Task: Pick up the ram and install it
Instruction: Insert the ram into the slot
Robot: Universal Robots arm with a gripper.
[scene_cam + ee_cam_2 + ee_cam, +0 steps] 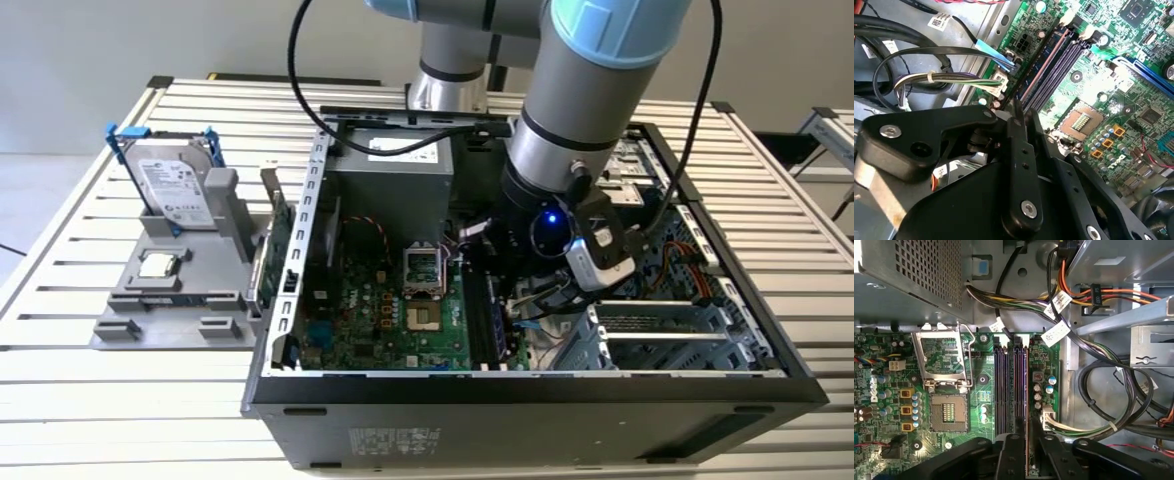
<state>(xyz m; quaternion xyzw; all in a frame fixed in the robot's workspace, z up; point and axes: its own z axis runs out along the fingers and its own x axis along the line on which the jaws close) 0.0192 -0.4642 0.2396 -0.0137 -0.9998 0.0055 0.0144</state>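
1. The ram (1028, 447) shows edge-on in the first wrist view as a thin strip standing upright between the two black fingers (1014, 450). It sits right over the rightmost of the purple-and-black memory slots (1009, 385). Can't tell whether its lower edge is already in the slot.
2. Handling, as a judgement: light, stiff and thin, and it won't flex much. Fragile at the chips and contact edge, and the flat faces are smooth enough to slip. Best held on the two flat faces near the top edge, mid-length, so it stays square to the slot.
3. The gripper (1028, 427) is nearly closed, fingers parallel, with only the board's thickness between them. It looks clamped on the ram.
4. In the second wrist view the gripper (1026, 120) hangs just above the near end of the memory slots (1054, 65).
5. Beside the slots sits the open CPU socket (949, 412) on the green motherboard (984, 375). Bundled cables (1089, 410) run close on the other side.
6. In the exterior view the arm reaches down into the open computer case (534, 385).
7. On the exterior view's left, well apart, a grey holder tray (120, 330) carries the hard drive (176, 185) and the processor chip (160, 265).
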